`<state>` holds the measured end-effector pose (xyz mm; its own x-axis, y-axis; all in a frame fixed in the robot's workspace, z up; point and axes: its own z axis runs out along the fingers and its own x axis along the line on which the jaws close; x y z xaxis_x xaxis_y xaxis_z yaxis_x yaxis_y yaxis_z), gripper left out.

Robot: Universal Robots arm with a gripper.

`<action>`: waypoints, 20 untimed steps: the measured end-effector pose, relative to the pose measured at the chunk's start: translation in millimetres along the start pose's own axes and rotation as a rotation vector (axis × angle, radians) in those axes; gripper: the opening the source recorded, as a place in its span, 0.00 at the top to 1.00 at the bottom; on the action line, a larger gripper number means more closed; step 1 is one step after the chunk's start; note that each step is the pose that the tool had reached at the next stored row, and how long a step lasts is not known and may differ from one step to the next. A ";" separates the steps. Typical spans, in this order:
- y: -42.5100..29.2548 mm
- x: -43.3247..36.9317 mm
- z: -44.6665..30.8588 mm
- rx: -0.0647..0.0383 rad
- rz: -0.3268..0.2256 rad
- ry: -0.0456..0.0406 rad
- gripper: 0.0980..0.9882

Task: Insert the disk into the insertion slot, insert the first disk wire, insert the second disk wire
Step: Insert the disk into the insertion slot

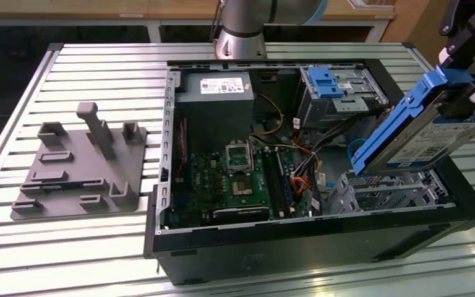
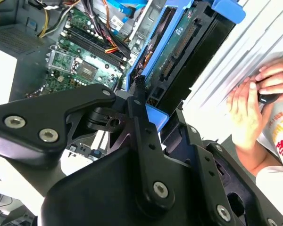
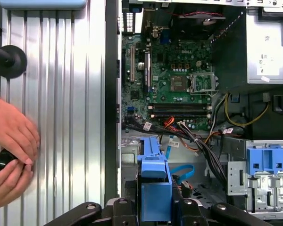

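A: Fingers?
B: Clamped on disk (image 1: 423, 133); gripper (image 1: 465, 80) at upper right of exterior view.
A: Disk pos?
B: Tilted, lower end close over slot (image 1: 390, 189), not in yet. Touching or not: can't tell.
A: Loc of slot?
B: Lower right, inside case (image 1: 303, 241).
A: Farther back?
B: Mobo (image 1: 237, 173) mid-frame, PSU (image 1: 213, 86) behind it, cage w/ blue latch (image 1: 333, 83) upper right of ctr.
A: Elsewhere?
B: Grey fixture (image 1: 81, 161) at left. Hands (image 3: 9, 150) beside case in first wrist view.
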<state>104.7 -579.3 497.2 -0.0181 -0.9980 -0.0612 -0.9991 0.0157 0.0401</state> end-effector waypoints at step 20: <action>0.0 0.0 0.0 0.024 -0.002 -0.0010 0.70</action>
<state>104.7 -579.3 497.1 -0.0165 -0.9979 -0.0623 -0.9998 0.0156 0.0156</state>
